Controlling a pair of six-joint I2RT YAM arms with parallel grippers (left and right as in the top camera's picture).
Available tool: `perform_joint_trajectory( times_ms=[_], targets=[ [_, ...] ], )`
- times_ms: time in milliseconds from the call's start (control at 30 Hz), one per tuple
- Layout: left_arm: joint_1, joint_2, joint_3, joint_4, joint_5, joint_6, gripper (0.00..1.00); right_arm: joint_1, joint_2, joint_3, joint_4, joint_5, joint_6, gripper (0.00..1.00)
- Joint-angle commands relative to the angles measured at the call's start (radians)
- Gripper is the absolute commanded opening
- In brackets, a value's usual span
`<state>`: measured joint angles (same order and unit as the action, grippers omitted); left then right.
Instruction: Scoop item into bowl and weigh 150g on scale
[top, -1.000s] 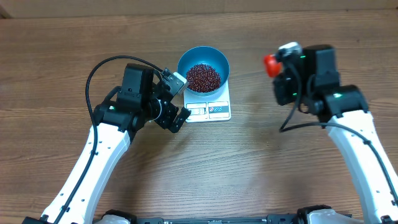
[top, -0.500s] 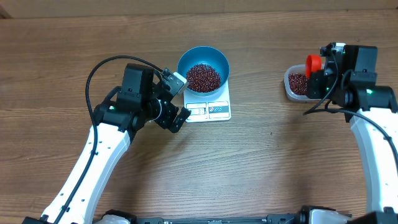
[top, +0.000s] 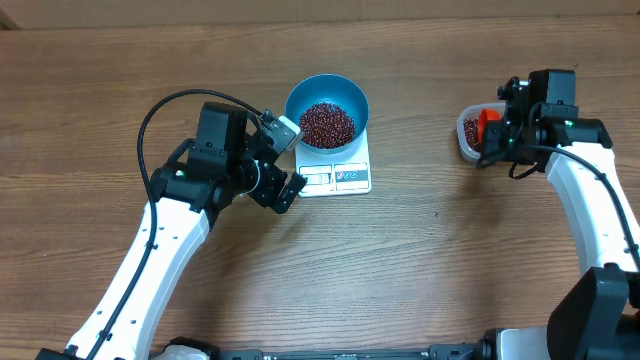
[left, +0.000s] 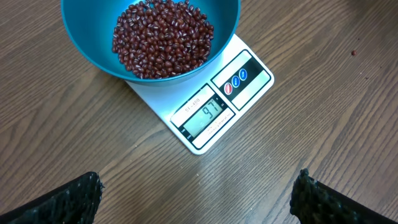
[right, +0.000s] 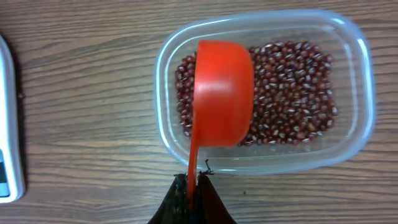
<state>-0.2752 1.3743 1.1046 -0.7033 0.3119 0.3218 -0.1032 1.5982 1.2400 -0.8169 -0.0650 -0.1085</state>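
The blue bowl (top: 327, 108) stands on the white scale (top: 335, 178) and holds a heap of red-brown beans (top: 327, 124). From the left wrist I see the bowl (left: 93, 43), its beans (left: 163, 37) and the scale's lit display (left: 205, 117). My left gripper (top: 292, 158) waits just left of the scale, open and empty, fingertips (left: 62, 202) far apart. My right gripper (right: 194, 183) is shut on the handle of a red scoop (right: 222, 93). The scoop's cup sits down in a clear tub (right: 354, 143), over more beans (right: 292, 93).
The clear tub (top: 464, 135) sits at the right of the table, well away from the scale. A single stray bean (left: 353, 53) lies on the wood right of the scale. A black cable (top: 160, 110) loops over my left arm.
My right arm has carried the red scoop rightward a short way to the tub and lowered it in. The left arm, bowl and scale have not moved.
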Motion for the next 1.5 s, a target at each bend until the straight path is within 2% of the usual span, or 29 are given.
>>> perform_joint_trajectory(
  times_ms=[0,433,467,500,533,567,867,933,1000,1300,1333,1367,1400,1433,1467],
  targets=[
    [-0.007,-0.015,-0.002,0.001,0.018,0.019,0.99,-0.004,0.0,0.016,0.014,0.067,0.004,0.03],
    [-0.007,-0.015,-0.002,0.001,0.018,0.019,1.0,-0.004,0.0,0.016,0.031,0.072,0.004,0.04],
    [-0.007,-0.015,-0.002,0.001,0.018,0.019,1.0,-0.004,0.0,0.016,0.034,0.072,0.004,0.17],
    [-0.007,-0.015,-0.002,0.001,0.018,0.019,1.0,-0.004,0.0,0.016,0.034,0.072,0.004,0.18],
    [-0.007,-0.015,-0.002,0.001,0.018,0.019,1.0,-0.004,0.0,0.016,0.034,0.072,0.004,0.06],
    [-0.007,-0.015,-0.002,0.001,0.018,0.019,1.0,-0.004,0.0,0.016,0.033,0.071,0.004,0.04],
    [-0.007,-0.015,-0.002,0.001,0.018,0.019,1.0,-0.004,0.0,0.016,0.045,0.072,0.004,0.04],
    [-0.007,-0.015,-0.002,0.001,0.018,0.019,1.0,-0.004,0.0,0.016,0.052,0.072,0.004,0.18],
    [-0.007,-0.015,-0.002,0.001,0.018,0.019,1.0,-0.004,0.0,0.016,0.055,0.072,0.004,0.04],
    [-0.007,-0.015,-0.002,0.001,0.018,0.019,1.0,-0.004,0.0,0.016,0.076,0.073,0.004,0.04],
    [-0.007,-0.015,-0.002,0.001,0.018,0.019,1.0,-0.004,0.0,0.016,0.082,0.075,0.004,0.11],
    [-0.007,-0.015,-0.002,0.001,0.018,0.019,0.99,-0.004,0.0,0.016,0.085,0.076,0.004,0.34],
    [-0.007,-0.015,-0.002,0.001,0.018,0.019,1.0,-0.004,0.0,0.016,0.087,0.076,0.004,0.3],
    [-0.007,-0.015,-0.002,0.001,0.018,0.019,1.0,-0.004,0.0,0.016,0.088,0.076,0.004,0.04],
    [-0.007,-0.015,-0.002,0.001,0.018,0.019,1.0,-0.004,0.0,0.016,0.087,0.074,0.004,0.04]
  ],
)
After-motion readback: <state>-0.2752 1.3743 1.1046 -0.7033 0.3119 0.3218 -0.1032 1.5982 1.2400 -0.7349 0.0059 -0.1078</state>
